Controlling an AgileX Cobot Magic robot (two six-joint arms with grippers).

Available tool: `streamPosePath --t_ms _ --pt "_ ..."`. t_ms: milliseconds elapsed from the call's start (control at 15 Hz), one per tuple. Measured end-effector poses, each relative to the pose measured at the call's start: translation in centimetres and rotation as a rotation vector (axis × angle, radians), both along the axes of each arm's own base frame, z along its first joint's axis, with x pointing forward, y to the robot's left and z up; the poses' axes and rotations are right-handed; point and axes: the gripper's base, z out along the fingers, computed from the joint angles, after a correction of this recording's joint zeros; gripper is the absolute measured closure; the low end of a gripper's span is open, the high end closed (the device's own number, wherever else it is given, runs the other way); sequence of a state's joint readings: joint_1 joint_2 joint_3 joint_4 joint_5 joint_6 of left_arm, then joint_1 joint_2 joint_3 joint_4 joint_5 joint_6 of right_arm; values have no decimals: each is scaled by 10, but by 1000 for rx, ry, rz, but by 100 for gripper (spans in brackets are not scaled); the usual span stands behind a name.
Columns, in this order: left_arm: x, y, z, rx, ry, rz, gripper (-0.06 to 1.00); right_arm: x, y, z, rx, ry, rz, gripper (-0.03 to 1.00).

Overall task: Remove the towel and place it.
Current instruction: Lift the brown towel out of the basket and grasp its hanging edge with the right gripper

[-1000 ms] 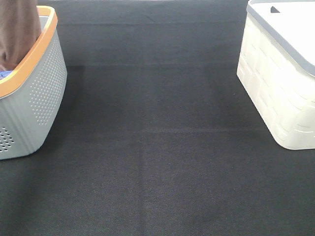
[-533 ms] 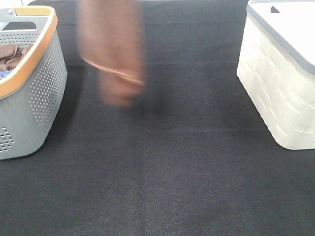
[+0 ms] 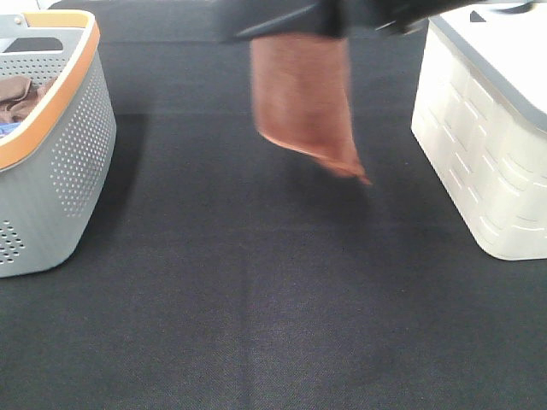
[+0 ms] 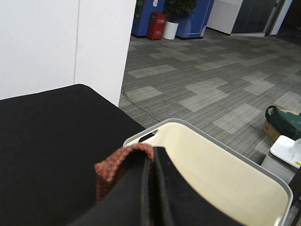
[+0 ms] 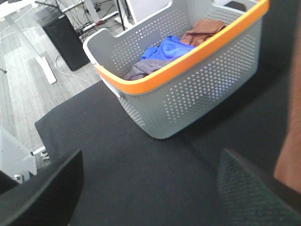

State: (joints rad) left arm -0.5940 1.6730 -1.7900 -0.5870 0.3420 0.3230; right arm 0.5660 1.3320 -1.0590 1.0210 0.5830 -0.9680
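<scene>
The rust-brown towel (image 3: 303, 98) hangs in the air over the middle of the black table, its lower corner pointing down to the right. My left gripper (image 4: 151, 157) is shut on the towel's top edge (image 4: 120, 165), and in the high view it is out of sight above the top. My right gripper (image 5: 146, 188) is open, with nothing between its two dark fingers (image 5: 44, 190). The towel (image 5: 291, 141) shows at the edge of the right wrist view, beside that gripper.
A grey basket (image 3: 60, 162) with an orange rim stands at the left, holding a darker brown cloth (image 3: 19, 96) and blue fabric (image 5: 164, 49). A white bin (image 3: 479, 154) with a grey rim stands at the right, open-topped (image 4: 225, 174) in the left wrist view.
The towel has been carried right, from over the grey basket to the middle of the table, nearer the white bin. Only my right arm now shows at the top of the high view.
</scene>
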Motion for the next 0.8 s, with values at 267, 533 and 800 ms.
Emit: streamPosePath --t_ms 267,533,800 --pt "-3 -4 0 0 0 -11 94 6 44 -21 -40 -219 34 23" --pt "-3 -4 0 2 2 -13 94 12 63 -34 -118 -390 -28 23" --pt "-3 -4 -1 10 10 -20 94 35 76 -41 -161 -452 -115 23"
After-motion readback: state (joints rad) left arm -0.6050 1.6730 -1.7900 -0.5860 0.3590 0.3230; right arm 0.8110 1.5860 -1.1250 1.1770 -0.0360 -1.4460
